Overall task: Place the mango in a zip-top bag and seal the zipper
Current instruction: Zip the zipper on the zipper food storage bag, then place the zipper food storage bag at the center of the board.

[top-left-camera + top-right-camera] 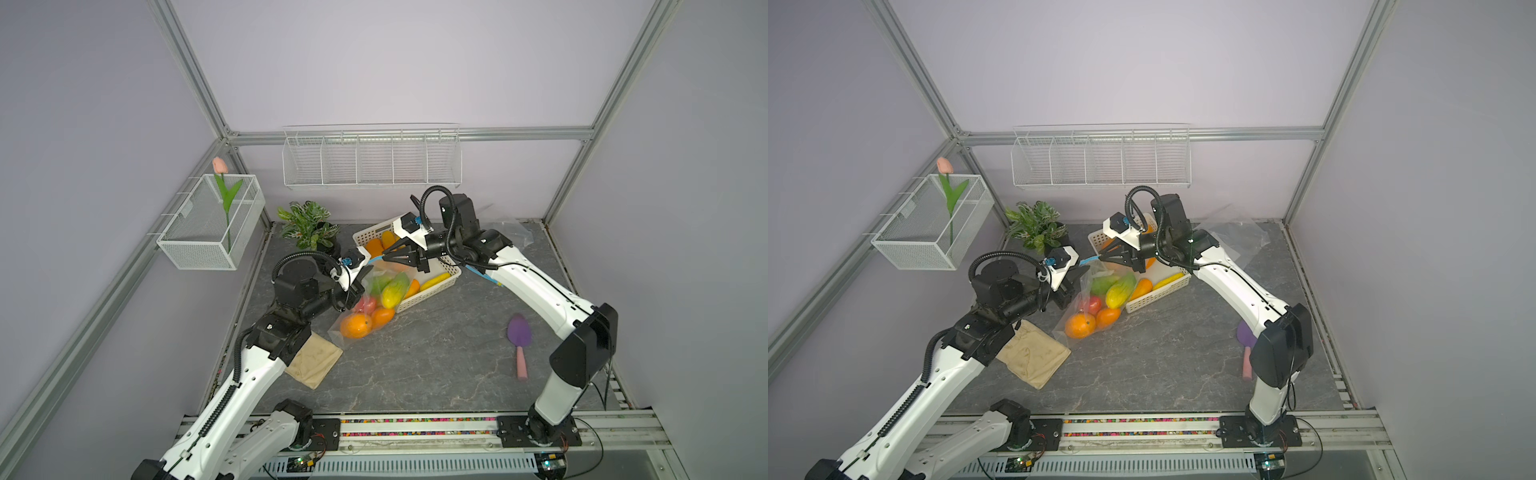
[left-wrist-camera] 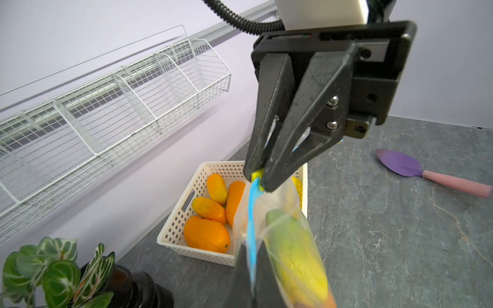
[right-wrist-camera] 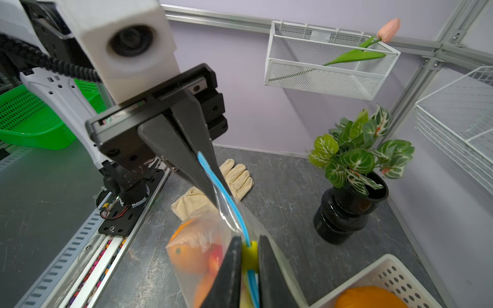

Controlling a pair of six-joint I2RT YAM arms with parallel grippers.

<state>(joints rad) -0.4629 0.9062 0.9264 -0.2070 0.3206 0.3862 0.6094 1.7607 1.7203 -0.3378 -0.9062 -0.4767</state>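
A clear zip-top bag [image 1: 374, 303] hangs between my two grippers, its bottom clear of the table. Inside it lies a yellow-green mango [image 1: 395, 289] [image 2: 293, 253] with an orange [image 1: 356, 325] and other fruit. My left gripper [image 1: 365, 272] [image 2: 253, 280] is shut on the blue zipper strip [image 2: 251, 229] at one end of the bag's top. At the other end my right gripper [image 1: 386, 254] [image 3: 250, 256] is shut on the yellow slider [image 3: 250, 254]. The strip [image 3: 226, 197] runs taut from one gripper to the other.
A white perforated basket [image 1: 428, 297] with several orange mangoes [image 2: 206, 234] stands right behind the bag. A plant in a black vase [image 1: 309, 226] is at the back left. A beige glove [image 1: 316, 359] lies under the left arm, and a purple trowel [image 1: 519, 332] lies to the right.
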